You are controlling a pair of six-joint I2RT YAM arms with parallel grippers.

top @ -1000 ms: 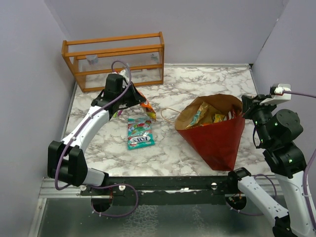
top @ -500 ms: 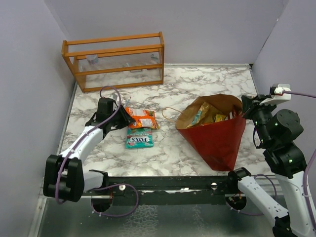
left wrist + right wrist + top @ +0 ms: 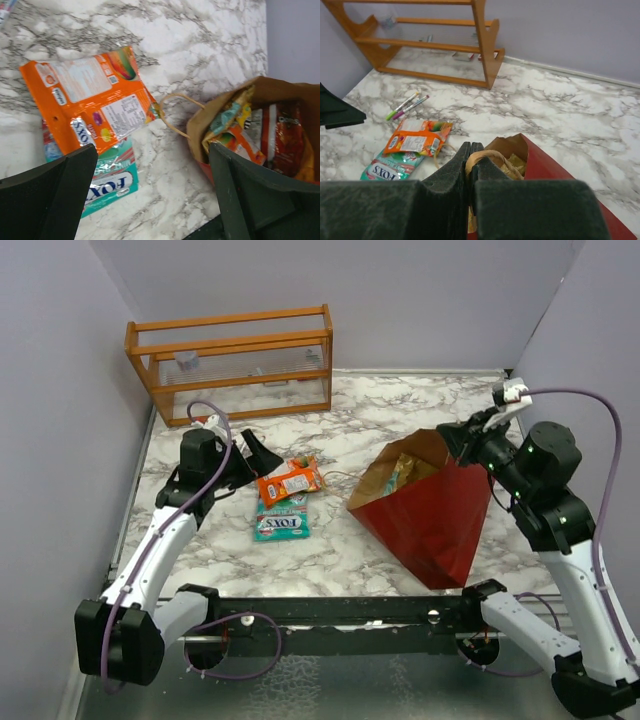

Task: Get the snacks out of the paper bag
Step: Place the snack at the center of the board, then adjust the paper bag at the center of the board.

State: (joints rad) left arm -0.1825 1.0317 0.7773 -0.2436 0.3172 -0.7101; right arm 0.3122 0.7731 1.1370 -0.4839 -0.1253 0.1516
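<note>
The bag [image 3: 430, 515] has tipped since 0.5 s ago, its mouth now turned toward the left arm; the right gripper [image 3: 470, 152] has come across and is pinched tight on the cord handle [image 3: 489, 155] at the raised rim. The left gripper [image 3: 250, 462] has pulled back, jaws wide apart and holding nothing. The orange packet [image 3: 290, 481] it carried lies flat on the table, overlapping the top of the teal packet [image 3: 282, 524]; that makes 2 snacks out. Most of the snacks [image 3: 250, 130] are crowded inside the bag, so I judge the task only just begun; the tilt should ease the next reach. The marble table [image 3: 400, 405] has plain grey walls on 3 sides; an orange rack [image 3: 232, 362] stands at the back left; 2 pens [image 3: 406, 106] lie near it.
</note>
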